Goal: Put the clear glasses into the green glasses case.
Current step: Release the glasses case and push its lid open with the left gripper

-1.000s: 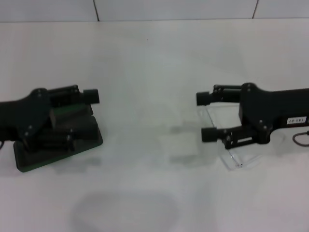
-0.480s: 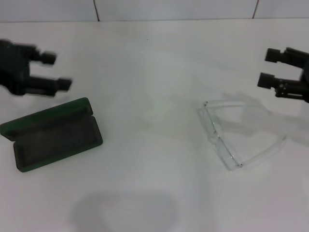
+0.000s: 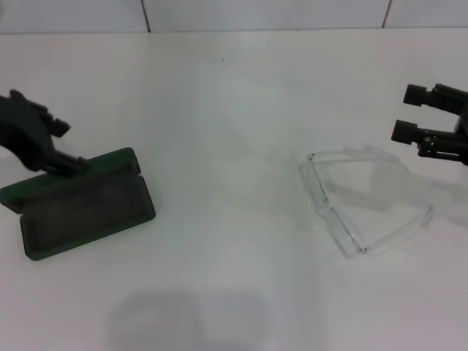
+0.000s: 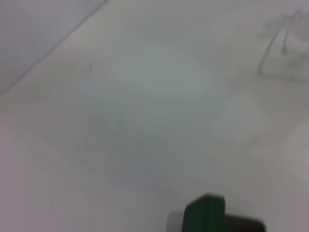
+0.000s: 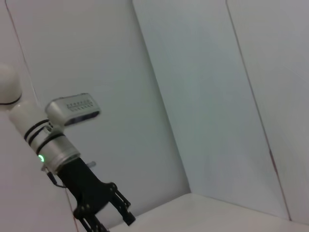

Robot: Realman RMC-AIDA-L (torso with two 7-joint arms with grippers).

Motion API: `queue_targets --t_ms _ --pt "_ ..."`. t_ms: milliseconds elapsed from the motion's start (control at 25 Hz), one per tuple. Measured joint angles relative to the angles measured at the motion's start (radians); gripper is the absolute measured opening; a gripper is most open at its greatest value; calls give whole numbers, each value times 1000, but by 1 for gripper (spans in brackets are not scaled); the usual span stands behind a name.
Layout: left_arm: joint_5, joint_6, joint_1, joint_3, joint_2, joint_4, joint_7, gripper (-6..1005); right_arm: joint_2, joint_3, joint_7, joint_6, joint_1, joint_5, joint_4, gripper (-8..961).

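Observation:
The green glasses case [image 3: 84,203] lies open on the white table at the left, its lid [image 3: 73,174] tipped back and the dark inside facing up. My left gripper [image 3: 68,145] hovers open at the lid's back edge with nothing in it. The clear glasses [image 3: 344,212] lie unfolded on the table at the right, arms pointing toward the right edge. My right gripper [image 3: 409,112] is open and empty, above and behind the glasses at the right border. The left wrist view catches a corner of the case [image 4: 205,212] and the faint glasses [image 4: 277,46].
The white table [image 3: 234,110] ends at a tiled wall [image 3: 263,13] behind. The right wrist view looks across at the wall and my left arm [image 5: 94,193].
Both arms pulled away from the middle toward the sides, uncovering the case and the glasses. In the last half second the left gripper dropped toward the case lid; the right barely shifted.

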Motion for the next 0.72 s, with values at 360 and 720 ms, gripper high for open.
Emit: queue_targets --t_ms 360,720 --pt "106 -16 -22 60 -25 -18 -2 711 3 6 -26 0 11 4 -3 854" --pt "173 -44 -69 73 -26 -123 -3 695 3 6 -42 0 16 10 -3 855"
